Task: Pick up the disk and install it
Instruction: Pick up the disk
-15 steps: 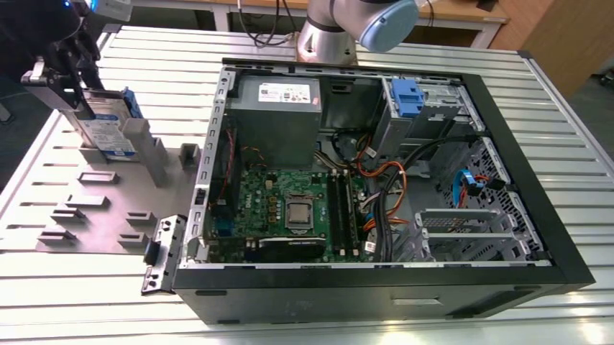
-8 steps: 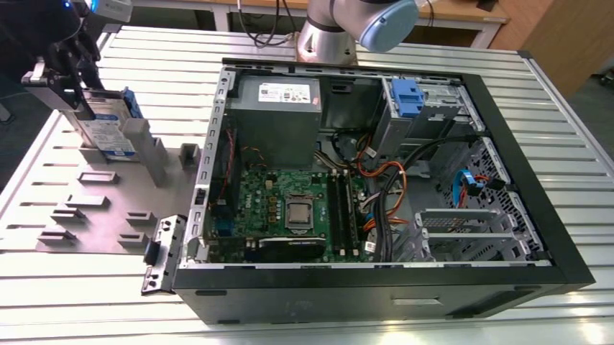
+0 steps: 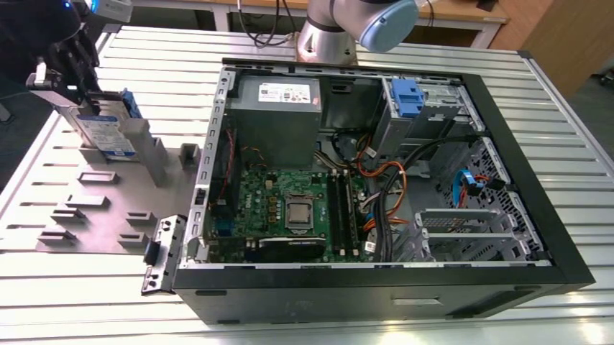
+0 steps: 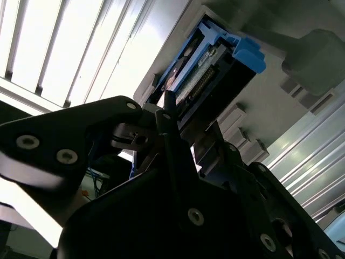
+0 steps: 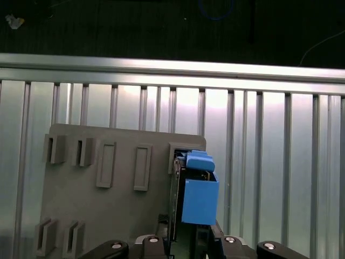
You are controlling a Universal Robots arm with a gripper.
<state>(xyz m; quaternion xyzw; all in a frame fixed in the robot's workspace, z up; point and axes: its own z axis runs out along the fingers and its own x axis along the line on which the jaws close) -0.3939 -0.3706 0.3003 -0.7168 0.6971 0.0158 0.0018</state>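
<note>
Exterior view high, angled down over computer case [image 3: 336, 295] and table [image 3: 547, 100], both wrist views close, sharing the disk [image 5: 198, 199] [image 4: 207, 67].

Even, diffuse overhead light fills the exterior view. The ribbed metal table [image 3: 86, 316] shines pale, brightest toward 12 o'clock, while the open computer case [image 3: 537, 215] holds deeper shade along its inner wall at 9 o'clock. In the second wrist view the table burns out to white glare and the gripper [image 4: 167, 116] sits nearly black against it. In the first wrist view the table carries soft streaked highlights, the grey fixture plate [image 5: 124, 216] is flatly lit, and the background beyond is almost black.
</note>
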